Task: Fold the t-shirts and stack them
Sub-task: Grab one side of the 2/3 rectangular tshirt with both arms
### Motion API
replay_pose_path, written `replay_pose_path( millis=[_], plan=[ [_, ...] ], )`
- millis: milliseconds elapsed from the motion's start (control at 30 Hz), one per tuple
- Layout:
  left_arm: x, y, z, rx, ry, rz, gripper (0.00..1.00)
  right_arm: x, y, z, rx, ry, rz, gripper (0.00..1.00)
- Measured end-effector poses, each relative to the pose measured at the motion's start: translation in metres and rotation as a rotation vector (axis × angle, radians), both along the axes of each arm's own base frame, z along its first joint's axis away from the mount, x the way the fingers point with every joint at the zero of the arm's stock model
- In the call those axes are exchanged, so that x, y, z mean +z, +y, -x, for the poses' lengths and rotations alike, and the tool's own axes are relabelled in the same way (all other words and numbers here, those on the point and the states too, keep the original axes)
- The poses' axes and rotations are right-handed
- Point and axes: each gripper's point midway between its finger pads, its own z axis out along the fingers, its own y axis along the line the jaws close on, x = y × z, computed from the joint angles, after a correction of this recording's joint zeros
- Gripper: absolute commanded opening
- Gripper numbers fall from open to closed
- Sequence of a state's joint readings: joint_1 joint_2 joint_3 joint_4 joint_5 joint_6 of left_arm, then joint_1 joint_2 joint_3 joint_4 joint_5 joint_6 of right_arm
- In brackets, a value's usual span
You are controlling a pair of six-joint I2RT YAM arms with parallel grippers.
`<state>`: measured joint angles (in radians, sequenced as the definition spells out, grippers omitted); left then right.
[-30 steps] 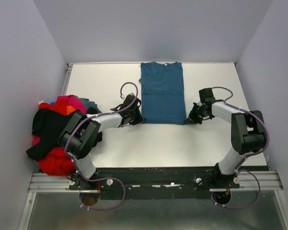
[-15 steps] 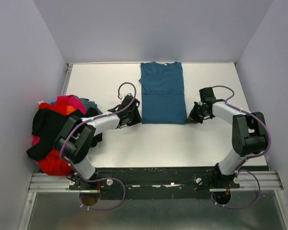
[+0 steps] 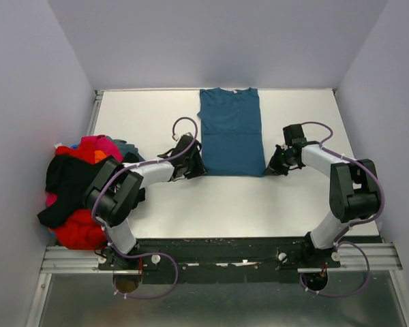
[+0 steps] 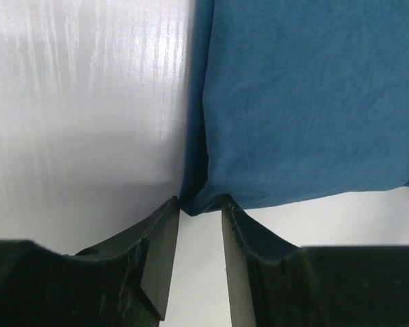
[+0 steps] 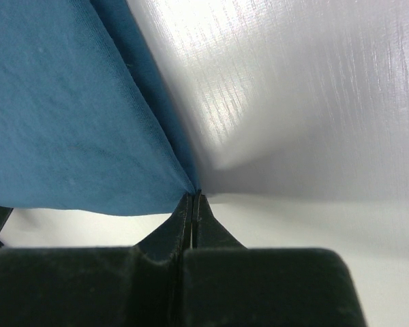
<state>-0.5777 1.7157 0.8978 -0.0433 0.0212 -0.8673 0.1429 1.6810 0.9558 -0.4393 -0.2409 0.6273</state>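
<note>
A pile of shirts [image 3: 75, 194], red, pink and black, sits at the left edge of the bench [image 3: 143, 116] and hangs over it a bit. Next comes the left pincer [image 4: 199, 203]. Its two fingers are apart with a small gap. The near left corner of the blue shirt [image 3: 230, 133] sits right at their tips, not squeezed. The blue shirt lies flat in the middle of the bench, with its neck at the far edge. The right pincer [image 5: 193, 196] is pinched tight shut on the shirt's near right corner.
</note>
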Motion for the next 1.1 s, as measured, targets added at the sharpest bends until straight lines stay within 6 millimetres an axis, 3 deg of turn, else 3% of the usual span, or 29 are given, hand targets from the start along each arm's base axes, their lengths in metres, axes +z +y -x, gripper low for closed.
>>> replay_pose_path(
  millis=[167, 367, 567, 933, 1100],
  plan=[
    [-0.004, -0.006, -0.007, 0.013, 0.007, 0.014, 0.00, 0.000, 0.000, 0.000, 0.000, 0.000, 0.000, 0.01],
    [-0.004, -0.009, -0.008, 0.019, 0.010, 0.029, 0.00, 0.003, 0.000, 0.000, 0.002, -0.008, -0.001, 0.01],
    [0.005, 0.002, 0.005, 0.012, 0.016, -0.012, 0.00, 0.027, 0.001, 0.008, 0.020, -0.080, -0.021, 0.01],
    [0.080, 0.006, 0.045, -0.057, -0.086, 0.038, 0.00, 0.064, 0.001, 0.055, 0.059, -0.184, -0.067, 0.01],
    [0.109, 0.007, 0.069, -0.092, -0.122, 0.064, 0.00, 0.090, -0.001, 0.076, 0.063, -0.259, -0.078, 0.01]
  ],
)
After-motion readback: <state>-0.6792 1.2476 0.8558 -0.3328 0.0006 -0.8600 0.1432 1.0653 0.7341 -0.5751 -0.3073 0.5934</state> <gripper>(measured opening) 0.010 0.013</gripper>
